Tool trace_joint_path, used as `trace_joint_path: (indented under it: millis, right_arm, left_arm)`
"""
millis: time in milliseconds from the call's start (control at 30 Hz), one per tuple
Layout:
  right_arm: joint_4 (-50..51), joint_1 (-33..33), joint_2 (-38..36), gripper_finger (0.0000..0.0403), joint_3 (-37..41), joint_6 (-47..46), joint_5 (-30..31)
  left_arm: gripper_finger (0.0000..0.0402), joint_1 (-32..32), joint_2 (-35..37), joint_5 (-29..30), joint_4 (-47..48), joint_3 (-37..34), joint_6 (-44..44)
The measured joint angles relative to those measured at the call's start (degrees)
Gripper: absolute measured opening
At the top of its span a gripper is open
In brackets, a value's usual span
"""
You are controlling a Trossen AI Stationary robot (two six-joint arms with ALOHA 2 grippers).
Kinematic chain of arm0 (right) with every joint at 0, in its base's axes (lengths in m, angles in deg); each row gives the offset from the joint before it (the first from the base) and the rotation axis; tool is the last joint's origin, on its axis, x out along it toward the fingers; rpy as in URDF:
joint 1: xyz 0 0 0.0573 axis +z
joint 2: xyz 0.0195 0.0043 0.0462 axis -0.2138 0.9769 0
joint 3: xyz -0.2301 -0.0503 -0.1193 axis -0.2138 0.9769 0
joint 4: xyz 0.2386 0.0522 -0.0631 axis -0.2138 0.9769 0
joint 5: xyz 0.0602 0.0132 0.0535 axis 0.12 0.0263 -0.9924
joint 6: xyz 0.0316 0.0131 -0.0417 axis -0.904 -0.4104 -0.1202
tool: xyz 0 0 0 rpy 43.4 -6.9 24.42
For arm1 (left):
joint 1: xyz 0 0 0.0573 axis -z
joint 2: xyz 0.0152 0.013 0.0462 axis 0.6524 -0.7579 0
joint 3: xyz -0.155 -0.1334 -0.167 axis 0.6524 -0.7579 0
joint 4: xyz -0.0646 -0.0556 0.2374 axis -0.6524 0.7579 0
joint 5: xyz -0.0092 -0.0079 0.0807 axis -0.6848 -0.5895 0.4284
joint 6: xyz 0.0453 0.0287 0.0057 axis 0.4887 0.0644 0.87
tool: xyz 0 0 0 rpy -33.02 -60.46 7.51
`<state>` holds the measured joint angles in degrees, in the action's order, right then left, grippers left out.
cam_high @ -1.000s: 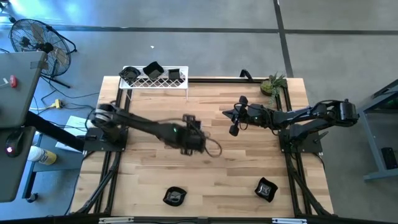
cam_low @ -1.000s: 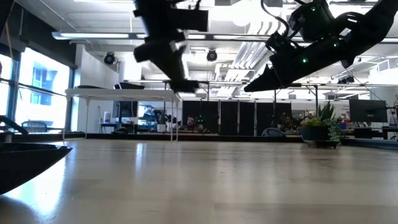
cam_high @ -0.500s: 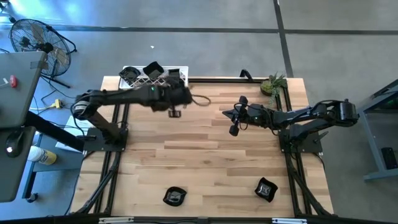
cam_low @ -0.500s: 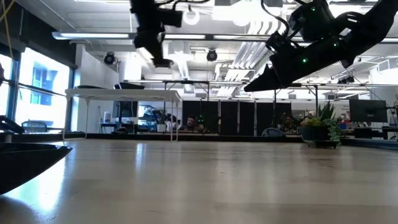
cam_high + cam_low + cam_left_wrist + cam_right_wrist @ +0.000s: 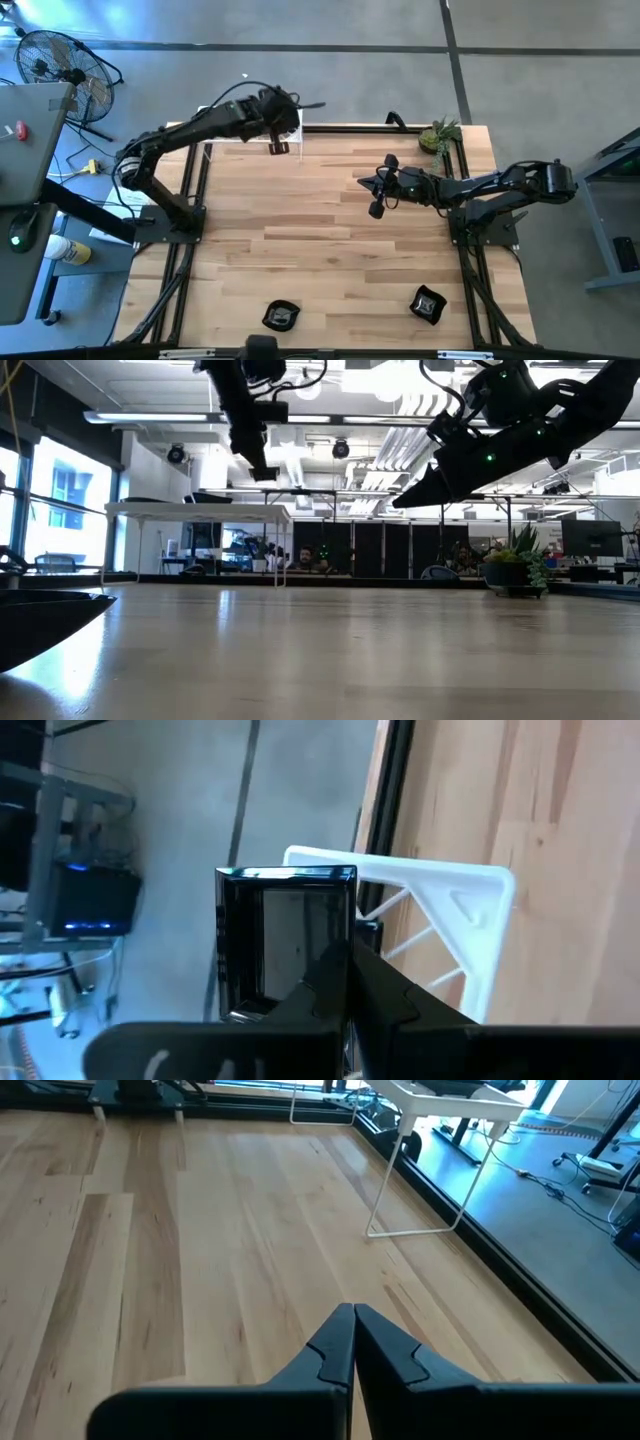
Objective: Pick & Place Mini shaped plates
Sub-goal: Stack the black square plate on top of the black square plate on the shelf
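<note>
Left gripper [image 5: 350, 985] has swung from mid-table to over the rack [image 5: 470, 910], fingers clamped on a square plate [image 5: 285, 940] standing on edge, so release looks next; right gripper [image 5: 353, 1342] hovers pinched shut, empty.

Left arm stretched from its base toward far left table edge, elbow raised, wrist bent. Left gripper [image 5: 280, 108] at that edge, fingers [image 5: 372, 992] pressed together around thin edge of black square plate [image 5: 285, 940]. Right arm reaching in toward table middle, held aloft. Right gripper [image 5: 376, 208] angled downward, apparently well clear of surface; fingers [image 5: 385, 1342] closed, nothing between them.
</note>
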<state>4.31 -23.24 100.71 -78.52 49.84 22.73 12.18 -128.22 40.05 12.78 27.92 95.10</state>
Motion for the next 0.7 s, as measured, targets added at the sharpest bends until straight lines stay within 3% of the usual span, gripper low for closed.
trace_joint_path:
  millis: [700]
  right_arm:
    - [0.14,0.00,0.01,0.0002,0.00,0.46,0.00]
  left_arm:
    - [0.0000,-5.65,-5.61,-3.15,-0.38,0.02,1.89]
